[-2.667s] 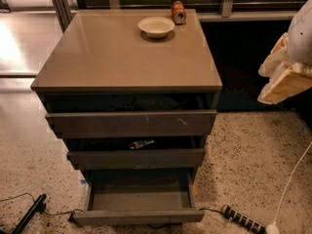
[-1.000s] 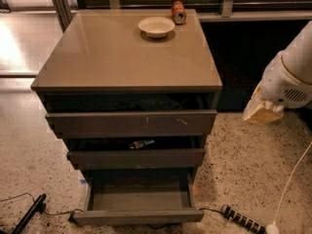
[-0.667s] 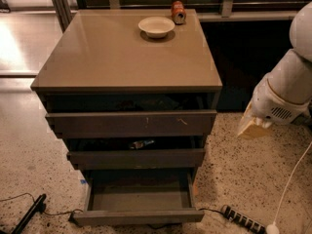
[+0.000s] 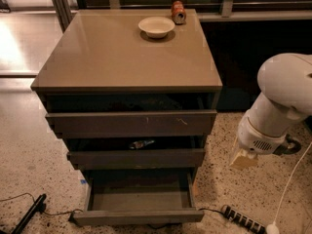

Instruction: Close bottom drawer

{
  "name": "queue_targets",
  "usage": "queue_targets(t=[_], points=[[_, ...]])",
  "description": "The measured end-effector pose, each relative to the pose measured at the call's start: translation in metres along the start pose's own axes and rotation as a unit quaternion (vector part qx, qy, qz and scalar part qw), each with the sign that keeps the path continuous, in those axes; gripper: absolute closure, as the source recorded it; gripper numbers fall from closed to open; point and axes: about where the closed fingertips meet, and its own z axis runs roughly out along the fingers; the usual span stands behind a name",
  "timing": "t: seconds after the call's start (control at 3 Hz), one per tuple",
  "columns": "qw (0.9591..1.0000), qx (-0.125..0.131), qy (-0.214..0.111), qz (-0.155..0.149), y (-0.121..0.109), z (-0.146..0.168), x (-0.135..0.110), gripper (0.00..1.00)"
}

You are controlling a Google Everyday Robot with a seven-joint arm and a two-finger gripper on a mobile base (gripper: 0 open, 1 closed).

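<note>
The bottom drawer (image 4: 138, 216) of the taupe cabinet (image 4: 126, 57) is pulled far out. Its plain dark front faces me and its shallow flat tray (image 4: 140, 199) looks empty. The middle drawer (image 4: 136, 157) and the wide scratched top drawer (image 4: 130, 123) stand partly open above it. My white arm (image 4: 280, 106) comes in from the right. My gripper (image 4: 243, 159) hangs at its lower end, to the right of the cabinet at about the middle drawer's height and apart from every drawer.
A white bowl (image 4: 156, 26) and an orange can (image 4: 178, 12) sit at the back of the cabinet top. A power strip (image 4: 242, 219) and white cable (image 4: 287, 189) lie on the speckled floor at right. A black cable and rod (image 4: 28, 213) lie at left.
My arm has come down, from beside the cabinet top to beside the middle drawer. The drawers have not moved.
</note>
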Motion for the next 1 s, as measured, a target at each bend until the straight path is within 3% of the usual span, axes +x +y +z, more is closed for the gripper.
queue_targets(t=[0.33, 0.67, 1.0], points=[[1.0, 0.0, 0.0, 0.0, 0.0, 0.0, 0.0, 1.0], [0.9997, -0.023, -0.007, 0.004, 0.011, 0.025, 0.002, 1.0], [0.9974, -0.07, -0.01, 0.011, 0.039, 0.082, 0.009, 1.0]])
